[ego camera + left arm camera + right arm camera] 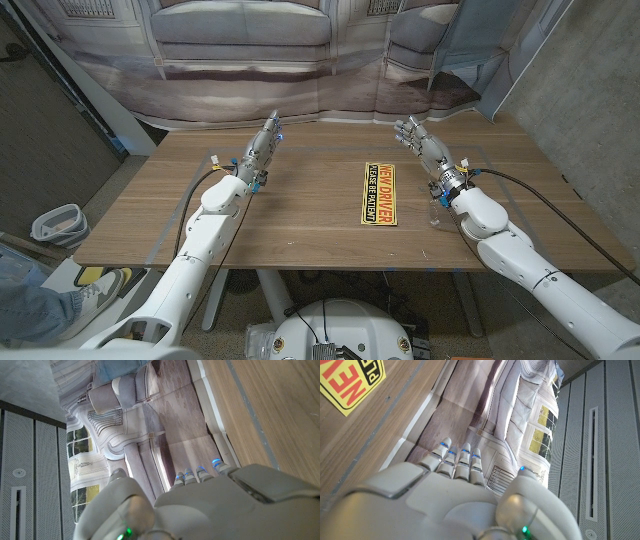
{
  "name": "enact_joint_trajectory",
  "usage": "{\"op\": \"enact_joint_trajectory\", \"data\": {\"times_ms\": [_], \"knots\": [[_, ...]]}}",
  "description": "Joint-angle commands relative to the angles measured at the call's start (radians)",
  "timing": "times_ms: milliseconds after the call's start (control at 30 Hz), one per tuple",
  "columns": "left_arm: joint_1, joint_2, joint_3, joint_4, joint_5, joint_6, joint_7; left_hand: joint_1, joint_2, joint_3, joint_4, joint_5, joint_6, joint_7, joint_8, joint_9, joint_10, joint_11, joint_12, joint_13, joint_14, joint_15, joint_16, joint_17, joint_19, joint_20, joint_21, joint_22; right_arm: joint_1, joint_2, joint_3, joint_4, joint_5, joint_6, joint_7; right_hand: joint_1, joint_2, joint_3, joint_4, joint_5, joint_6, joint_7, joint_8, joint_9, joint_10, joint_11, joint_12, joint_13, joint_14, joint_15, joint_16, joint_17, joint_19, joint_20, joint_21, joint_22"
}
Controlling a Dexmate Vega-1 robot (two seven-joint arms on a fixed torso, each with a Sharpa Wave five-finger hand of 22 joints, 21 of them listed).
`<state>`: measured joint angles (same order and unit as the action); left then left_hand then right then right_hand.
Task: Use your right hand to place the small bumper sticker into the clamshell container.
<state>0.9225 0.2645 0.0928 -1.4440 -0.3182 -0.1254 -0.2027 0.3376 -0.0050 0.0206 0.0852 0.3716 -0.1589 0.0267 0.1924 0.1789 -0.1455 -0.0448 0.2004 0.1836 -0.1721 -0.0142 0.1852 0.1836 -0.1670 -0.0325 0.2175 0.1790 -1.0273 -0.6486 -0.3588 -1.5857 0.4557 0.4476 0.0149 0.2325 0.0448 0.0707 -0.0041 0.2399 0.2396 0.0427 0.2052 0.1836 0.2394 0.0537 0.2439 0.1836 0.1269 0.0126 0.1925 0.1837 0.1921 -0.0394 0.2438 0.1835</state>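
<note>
A long yellow bumper sticker (380, 194) with red and black lettering lies flat on the wooden table (310, 215), right of the middle; one corner of the sticker (351, 384) shows in the right wrist view. My right hand (423, 147) hovers above the table just right of the sticker's far end, fingers straight and apart, holding nothing. My left hand (263, 147) is raised over the table's left half, fingers extended, also holding nothing. I see no clamshell container on the table.
A printed backdrop of sofas (300, 50) hangs behind the table's far edge. A grey bin (58, 225) stands on the floor to the left. A small clear object (437, 217) sits on the table by my right forearm.
</note>
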Motion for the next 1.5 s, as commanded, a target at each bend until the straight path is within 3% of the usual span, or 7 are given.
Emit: {"op": "enact_joint_trajectory", "data": {"times_ms": [33,667,1500], "knots": [[0.001,0.004,0.009,-0.006,0.007,0.006,0.001,0.009,0.003,-0.005,-0.001,0.001,-0.003,0.000,0.005,0.006,-0.002,0.000,0.003,0.002,-0.009,0.004,0.005,0.002,-0.031,-0.063,-0.004,0.004,-0.031,-0.027,0.012,-0.059,-0.082,-0.009,-0.055,0.006,0.003,0.000,-0.008,-0.005,0.006,-0.001,0.001,0.006,0.008,-0.006,-0.001,0.004,0.003,-0.004,0.001,0.004,0.010,-0.023,-0.004,0.003],[0.010,0.005,0.011,-0.017,0.005,-0.005,0.004,0.010,0.005,-0.009,-0.001,0.000,-0.001,0.000,0.005,0.006,0.002,0.001,0.004,0.002,-0.003,0.006,0.007,0.002,-0.028,-0.062,-0.005,0.004,-0.066,-0.074,0.023,-0.150,-0.221,-0.073,-0.130,0.013,0.005,0.002,-0.013,-0.006,0.006,-0.004,-0.001,0.006,0.004,-0.006,-0.006,0.004,0.003,-0.005,0.000,0.004,0.010,-0.023,-0.008,0.004],[-0.003,0.006,0.009,-0.001,-0.003,-0.008,-0.005,0.012,0.007,-0.013,-0.001,-0.001,0.004,0.000,0.006,0.006,0.003,0.003,0.003,0.002,0.000,0.007,0.007,0.002,-0.027,-0.061,-0.006,0.004,-0.052,-0.092,-0.004,-0.205,-0.376,-0.150,-0.179,0.022,0.010,0.005,-0.019,-0.006,0.005,-0.011,-0.003,0.006,0.005,-0.009,-0.008,0.004,0.000,-0.010,-0.002,0.004,0.013,-0.026,-0.012,0.004]]}}
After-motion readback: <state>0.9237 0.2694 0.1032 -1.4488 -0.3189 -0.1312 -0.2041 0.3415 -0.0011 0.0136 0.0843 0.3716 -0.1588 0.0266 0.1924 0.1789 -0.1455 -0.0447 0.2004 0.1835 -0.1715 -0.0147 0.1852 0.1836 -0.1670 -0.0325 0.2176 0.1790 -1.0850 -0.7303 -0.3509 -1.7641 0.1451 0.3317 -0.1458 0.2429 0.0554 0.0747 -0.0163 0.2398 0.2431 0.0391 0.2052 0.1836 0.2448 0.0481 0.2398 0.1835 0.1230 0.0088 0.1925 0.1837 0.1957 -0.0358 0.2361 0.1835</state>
